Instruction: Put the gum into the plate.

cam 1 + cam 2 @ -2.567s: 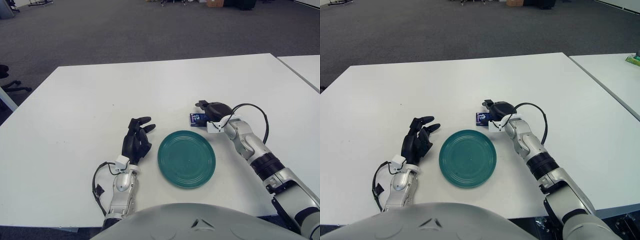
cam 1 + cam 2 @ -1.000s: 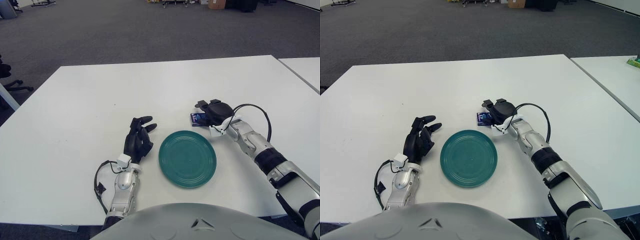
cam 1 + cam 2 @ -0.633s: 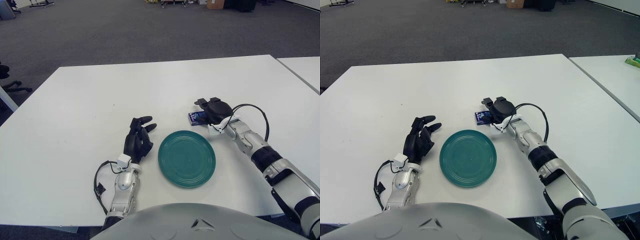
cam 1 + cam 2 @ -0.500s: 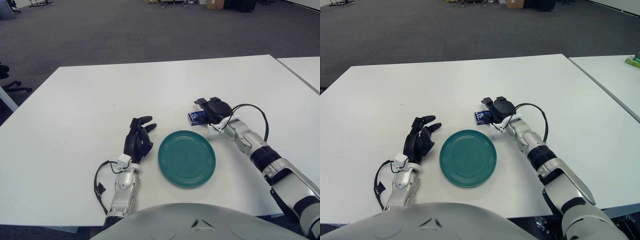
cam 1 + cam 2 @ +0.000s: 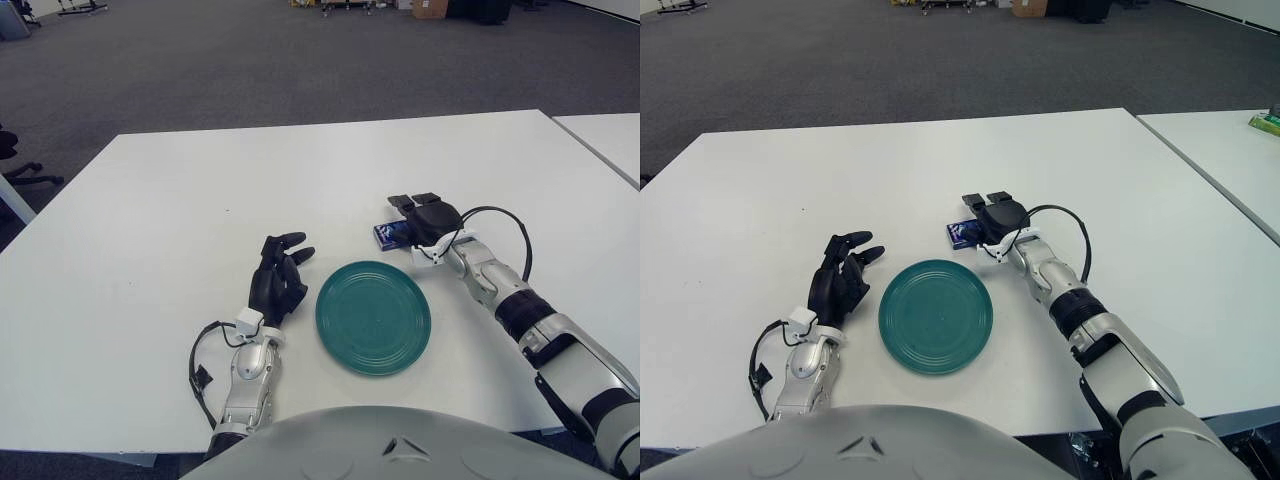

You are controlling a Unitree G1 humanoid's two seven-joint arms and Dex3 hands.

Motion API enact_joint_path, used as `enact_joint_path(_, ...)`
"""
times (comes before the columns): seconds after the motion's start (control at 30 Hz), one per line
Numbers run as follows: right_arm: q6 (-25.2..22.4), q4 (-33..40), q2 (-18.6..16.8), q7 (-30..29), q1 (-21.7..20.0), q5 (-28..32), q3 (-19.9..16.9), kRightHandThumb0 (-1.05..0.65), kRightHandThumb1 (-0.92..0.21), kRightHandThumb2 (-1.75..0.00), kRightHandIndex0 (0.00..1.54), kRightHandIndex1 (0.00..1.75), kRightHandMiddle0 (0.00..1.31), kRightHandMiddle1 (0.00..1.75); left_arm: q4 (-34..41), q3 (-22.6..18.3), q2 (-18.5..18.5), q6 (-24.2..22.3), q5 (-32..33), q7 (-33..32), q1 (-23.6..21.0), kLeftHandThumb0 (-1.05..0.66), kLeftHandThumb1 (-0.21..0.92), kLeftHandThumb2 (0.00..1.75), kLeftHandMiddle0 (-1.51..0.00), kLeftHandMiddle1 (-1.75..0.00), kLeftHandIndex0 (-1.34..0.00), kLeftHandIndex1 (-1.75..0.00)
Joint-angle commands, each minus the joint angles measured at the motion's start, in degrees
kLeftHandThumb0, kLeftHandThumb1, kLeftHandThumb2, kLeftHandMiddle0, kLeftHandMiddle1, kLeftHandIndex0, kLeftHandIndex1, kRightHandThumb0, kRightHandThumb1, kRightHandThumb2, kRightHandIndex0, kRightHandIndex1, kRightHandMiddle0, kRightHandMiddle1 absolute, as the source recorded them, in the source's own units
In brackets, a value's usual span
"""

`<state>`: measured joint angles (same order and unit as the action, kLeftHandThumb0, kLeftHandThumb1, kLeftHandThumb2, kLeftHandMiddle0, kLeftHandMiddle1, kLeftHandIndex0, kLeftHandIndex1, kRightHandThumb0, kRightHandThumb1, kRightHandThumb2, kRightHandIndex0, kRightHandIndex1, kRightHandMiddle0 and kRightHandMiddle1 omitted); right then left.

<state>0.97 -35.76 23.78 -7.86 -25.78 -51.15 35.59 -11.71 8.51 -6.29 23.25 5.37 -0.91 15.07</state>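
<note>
Hovering over the small dark gum packet (image 5: 388,235), black right hand (image 5: 428,217) grip unclear, round teal plate (image 5: 373,317) nearby

White worktop (image 5: 150,230), plain and square-ish, grey carpet past the far edge. Sitting directly on it: a round teal plate (image 5: 374,317) near the front edge, roughly centre. A small dark blue gum pack (image 5: 388,235) lying flat at about 1 o'clock from the plate, just off its rim, not touching it. Left hand (image 5: 277,280) at 9 o'clock from the plate, close beside it. Right hand (image 5: 424,217) at the gum's 3 o'clock side, right up against the pack.
</note>
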Motion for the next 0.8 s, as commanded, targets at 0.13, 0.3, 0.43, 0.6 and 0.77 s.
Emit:
enact_joint_path(0.13,-2.37,-7.22,-2.4,10.18,10.37,-1.23,6.91,-1.05,-0.92,-0.84,0.1,0.0,0.0,0.16,-2.43,1.18,-4.36,-0.55,0.9,-0.59,1.68,-0.92,0.92,0.9,-0.41,-0.85,-0.21,-1.17)
enact_joint_path(0.3,-2.14,-7.18,-1.96,10.73,10.34,-1.17,7.39,-1.05,-0.92,-0.86,0.08,0.0,0.0,0.12,-2.26,1.55,-4.51,-0.41,0.9,-0.99,1.8,-0.92,0.92,0.89,-0.42,-0.86,-0.21,-1.18)
enact_joint_path(0.43,-1.63,-7.19,-1.53,10.92,10.42,-1.4,7.87,-1.05,-0.92,-0.85,0.08,0.0,0.0,0.11,-2.25,1.73,-4.66,-0.19,0.92,-1.17,1.83,-0.92,0.92,0.89,-0.42,-0.87,-0.22,-1.18)
enact_joint_path(0.6,-0.96,-4.41,0.4,11.47,11.63,-1.85,8.77,-1.05,-0.92,-0.84,0.1,0.01,0.0,0.13,-2.2,1.88,-4.8,-0.02,1.12,-1.16,1.82,-0.92,0.92,0.89,-0.41,-0.87,-0.23,-1.18)
enact_joint_path(0.77,-0.67,2.93,4.35,13.62,14.21,-1.87,9.23,-1.05,-0.92,-0.84,0.1,0.01,0.0,0.14,-2.33,2.02,-4.96,0.0,1.4,-1.13,1.75,-0.93,0.92,0.89,-0.41,-0.87,-0.23,-1.19)
